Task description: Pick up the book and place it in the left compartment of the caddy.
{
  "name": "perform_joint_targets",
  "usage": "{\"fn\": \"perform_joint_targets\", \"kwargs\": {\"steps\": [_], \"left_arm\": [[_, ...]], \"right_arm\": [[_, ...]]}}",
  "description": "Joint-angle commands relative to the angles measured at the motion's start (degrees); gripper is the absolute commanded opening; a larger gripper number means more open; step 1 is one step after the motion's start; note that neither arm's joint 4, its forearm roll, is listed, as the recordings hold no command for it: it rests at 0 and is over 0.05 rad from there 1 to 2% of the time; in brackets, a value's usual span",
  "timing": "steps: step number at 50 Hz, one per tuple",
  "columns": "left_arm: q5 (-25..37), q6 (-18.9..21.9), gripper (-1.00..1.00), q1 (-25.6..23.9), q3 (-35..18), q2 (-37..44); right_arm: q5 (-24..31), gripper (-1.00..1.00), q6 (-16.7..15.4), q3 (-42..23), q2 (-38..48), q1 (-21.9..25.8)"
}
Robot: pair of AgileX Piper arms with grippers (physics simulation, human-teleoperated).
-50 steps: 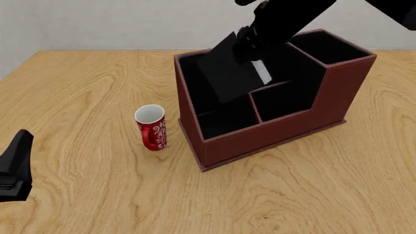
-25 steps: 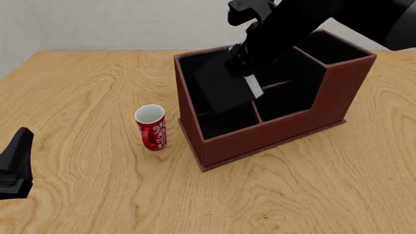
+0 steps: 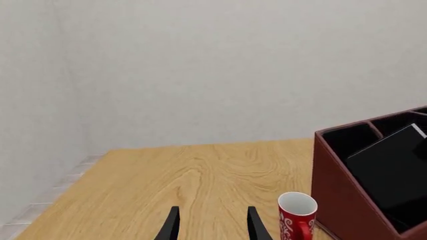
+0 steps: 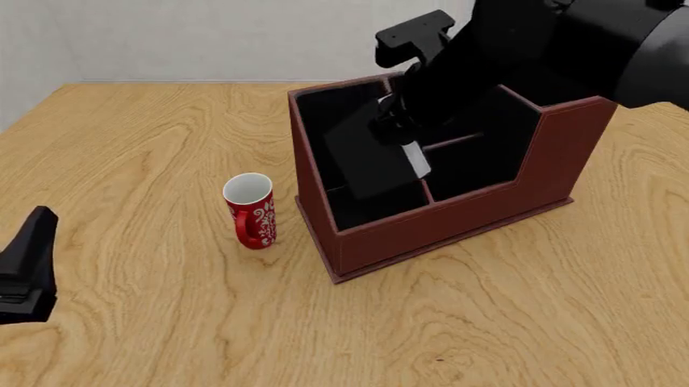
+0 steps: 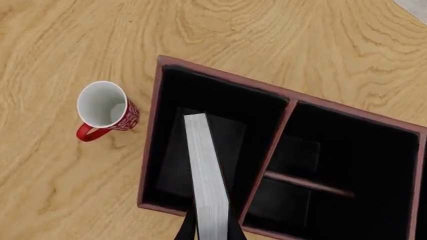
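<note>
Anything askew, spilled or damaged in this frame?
Only the book: it hangs tilted in the right hand, partly inside the caddy's left compartment. The mug stands upright; nothing spilled.

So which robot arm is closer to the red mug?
Right. The left tool sits low over the table's near left edge, with bare wood between it and the mug. The right tool is over the box, holding the book.

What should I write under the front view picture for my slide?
Right gripper lowers a black book into the caddy's left compartment; mug stands beside.
</note>
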Motion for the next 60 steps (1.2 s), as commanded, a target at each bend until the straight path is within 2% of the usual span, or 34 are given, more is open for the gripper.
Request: {"fn": "perform_joint_targets", "kwargs": {"steps": [1,19,40,41,60], "left_arm": [[-2.05,-2.12,1.00,1.21,0.24,3.32],[-3.31,-1.78,1.00,0.71,0.15,4.94],[-3.86,-2.03,1.00,0.61,0.26,5.58],[-3.86,-1.95,1.00,0.55,0.31,5.52],[-2.61,-2.08,1.00,0.60,0.02,4.47]], "right_arm": [[-1.36,-1.00,-1.99,2.26,-1.16,0.36],[-3.94,-1.00,-0.80,4.73,-0.80,1.12],[-4.30,-1.00,-0.56,4.30,-0.10,0.95],[-4.38,1.00,-0.72,4.35,-0.04,0.69],[-3.82,1.00,-0.59,4.23,-0.58,0.83]]}}
